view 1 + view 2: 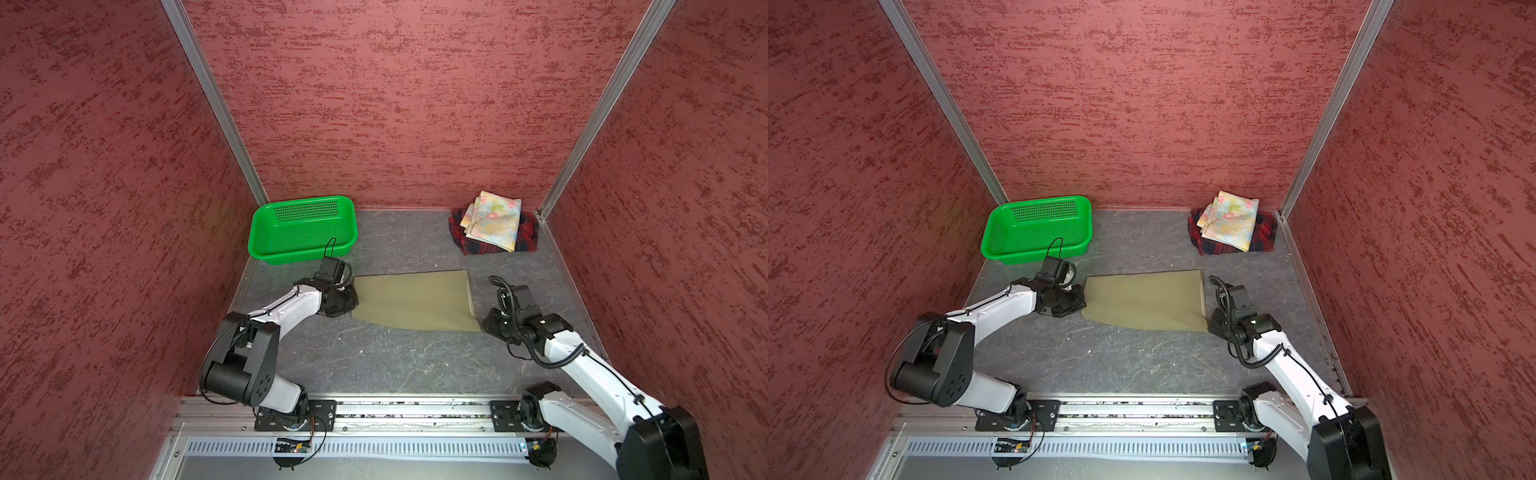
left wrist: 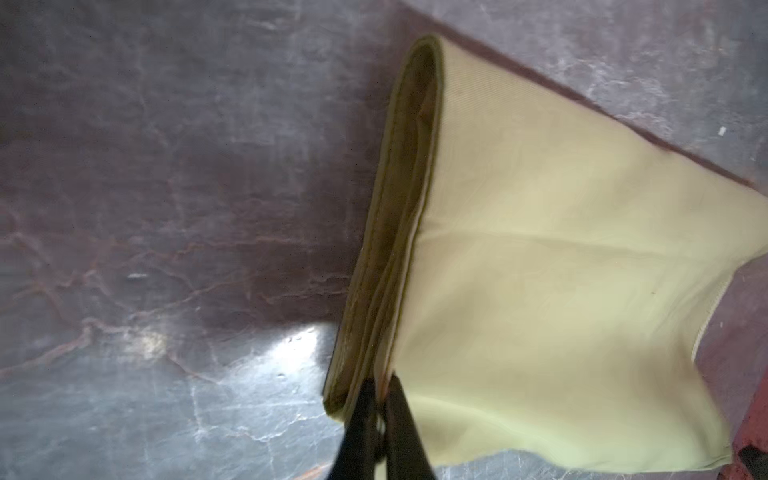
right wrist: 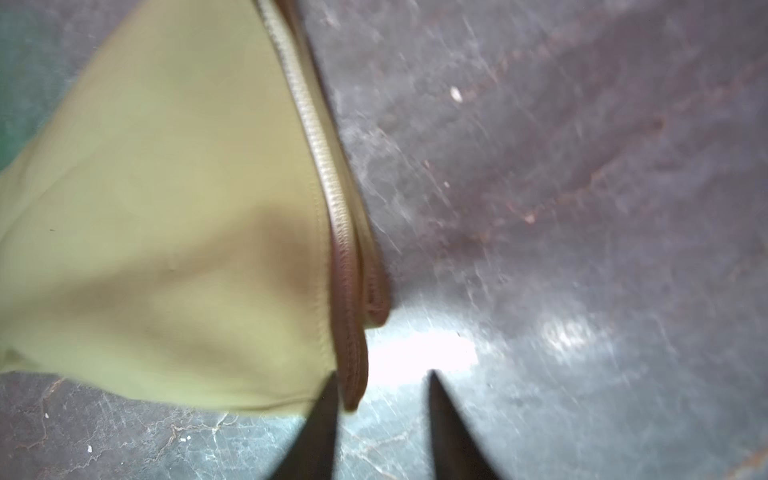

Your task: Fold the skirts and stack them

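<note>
The olive-khaki skirt (image 1: 415,301) (image 1: 1144,301) lies folded flat mid-table. My left gripper (image 1: 353,297) (image 1: 1083,299) is at its left edge. In the left wrist view the gripper (image 2: 380,380) has its fingers a narrow gap apart, with the skirt's (image 2: 540,270) layered edge between the tips; whether they still pinch it is unclear. My right gripper (image 1: 484,324) (image 1: 1209,326) is at the near right corner. In the right wrist view it (image 3: 382,374) stands open, with the skirt's (image 3: 166,208) hem beside one finger. The floral skirt (image 1: 494,220) (image 1: 1229,220) lies folded on the plaid skirt (image 1: 528,237) (image 1: 1264,232) at back right.
A green perforated basket (image 1: 307,200) (image 1: 1038,201) stands at the back left, just behind my left wrist. Red walls close in the grey table (image 1: 374,361) on three sides. A metal rail carrying both arm bases runs along the front edge.
</note>
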